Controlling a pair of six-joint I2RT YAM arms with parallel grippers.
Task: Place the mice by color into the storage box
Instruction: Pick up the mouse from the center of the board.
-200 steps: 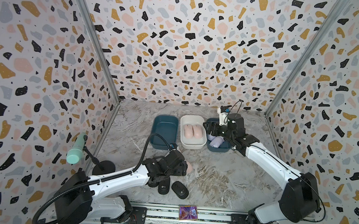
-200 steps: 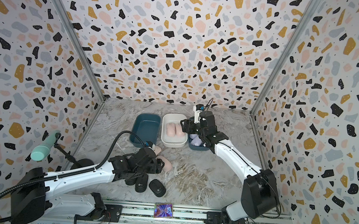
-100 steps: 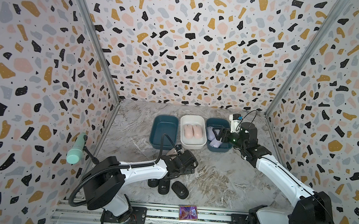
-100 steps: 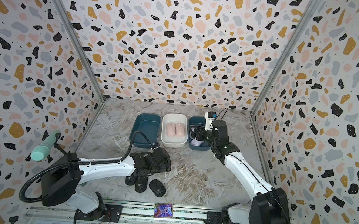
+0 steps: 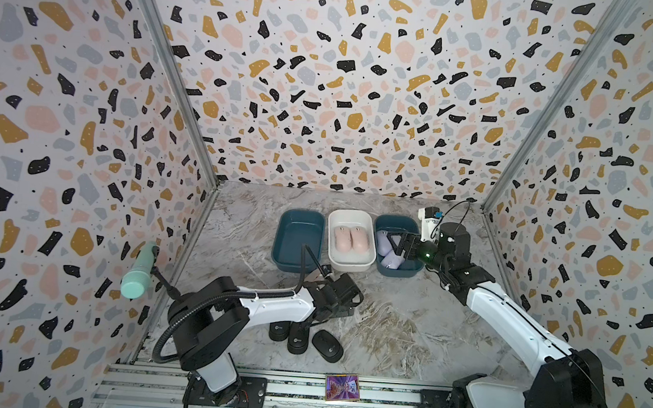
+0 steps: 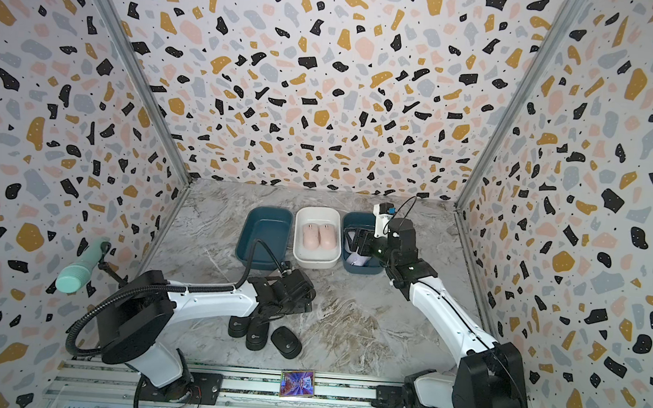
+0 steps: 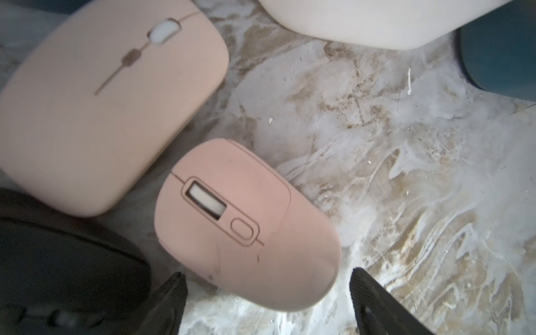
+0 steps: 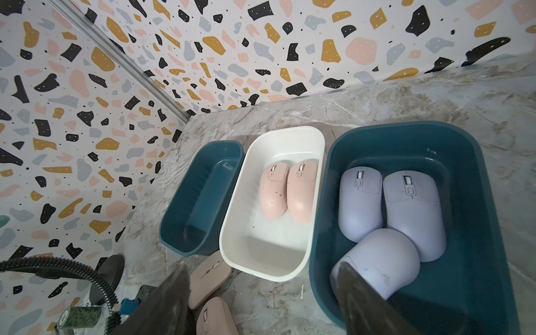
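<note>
Two pink mice (image 7: 240, 226) (image 7: 110, 101) lie on the marble table in front of the white box (image 5: 352, 214). My left gripper (image 7: 266, 275) is open, its jaws on either side of the rounded mouse's rear with gaps showing. In both top views three black mice (image 5: 298, 342) lie near the front. The white box holds two pink mice (image 8: 285, 193). The right teal box (image 8: 406, 130) holds three lilac mice (image 8: 359, 203). My right gripper (image 8: 261, 268) hangs open and empty above this box's near edge. The left teal box (image 5: 300, 213) is empty.
Patterned walls close in the left, back and right. A mint-green handle (image 5: 139, 273) sticks out on the left wall. A small colourful card (image 5: 342, 387) sits on the front rail. My left arm's black cable (image 5: 308, 260) loops up before the left teal box.
My left gripper has slid right over the loose pink mice and its jaws have widened slightly. My right gripper has moved slightly to the right, over the lilac mice.
</note>
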